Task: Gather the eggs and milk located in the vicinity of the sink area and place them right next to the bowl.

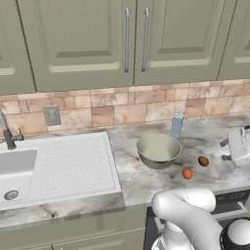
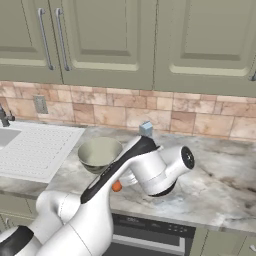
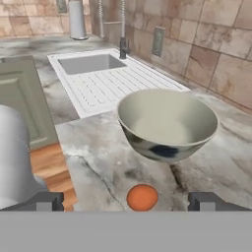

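The grey-green bowl (image 1: 157,150) stands on the marble counter, right of the drainboard. The pale blue milk carton (image 1: 177,125) is upright just behind it, near the wall. Two orange-brown eggs (image 1: 203,161) (image 1: 187,174) lie on the counter right of the bowl, apart from it. My gripper (image 1: 224,150) hangs at the right, open and pointing left toward the bowl. In the hand view the gripper (image 3: 127,202) holds nothing; one egg (image 3: 142,197) lies on the counter ahead between its fingertips (image 3: 205,201), with the bowl (image 3: 167,123) beyond. The right base view shows the bowl (image 2: 100,152), the milk (image 2: 146,128) and an egg (image 2: 116,187) under my arm.
The white sink basin (image 1: 19,168), its ribbed drainboard (image 1: 73,166) and the dark tap (image 1: 7,134) fill the left of the counter. Wall cabinets hang overhead. A dark appliance front sits below the counter's front right. A grey canister (image 3: 76,19) stands beyond the sink.
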Controlling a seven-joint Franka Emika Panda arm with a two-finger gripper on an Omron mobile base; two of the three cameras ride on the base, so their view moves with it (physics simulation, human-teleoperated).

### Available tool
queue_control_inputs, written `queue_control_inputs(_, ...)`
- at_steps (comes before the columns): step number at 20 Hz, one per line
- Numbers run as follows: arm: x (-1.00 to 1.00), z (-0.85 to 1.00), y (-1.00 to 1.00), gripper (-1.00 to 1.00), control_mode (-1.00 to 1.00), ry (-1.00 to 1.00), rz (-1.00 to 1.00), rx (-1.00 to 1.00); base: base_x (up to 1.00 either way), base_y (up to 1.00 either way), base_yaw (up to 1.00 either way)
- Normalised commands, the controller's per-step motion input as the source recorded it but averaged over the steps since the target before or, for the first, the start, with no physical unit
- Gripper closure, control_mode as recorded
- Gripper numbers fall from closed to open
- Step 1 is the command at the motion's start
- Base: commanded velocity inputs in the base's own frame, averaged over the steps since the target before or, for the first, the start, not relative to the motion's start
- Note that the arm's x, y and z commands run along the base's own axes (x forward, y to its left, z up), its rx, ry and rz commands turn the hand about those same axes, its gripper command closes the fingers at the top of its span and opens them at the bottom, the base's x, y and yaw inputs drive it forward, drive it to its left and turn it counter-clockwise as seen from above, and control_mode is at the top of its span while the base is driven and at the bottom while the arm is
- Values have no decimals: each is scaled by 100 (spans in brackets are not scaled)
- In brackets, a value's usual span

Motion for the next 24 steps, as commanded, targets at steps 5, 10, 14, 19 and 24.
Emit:
queue_control_inputs(5,0,-23,-6,-100,-100,8,-10,0,0,0,0)
queue_control_inputs(10,2,-15,0,-100,-100,4,-2,0,0,0,0)
queue_control_inputs(14,0,-7,-1,-100,-100,0,0,0,0,0,0)
queue_control_inputs(19,6,-1,-6,-100,-100,0,0,0,0,0,0)
queue_control_inputs(24,3,-16,-11,-100,-100,0,0,0,0,0,0)
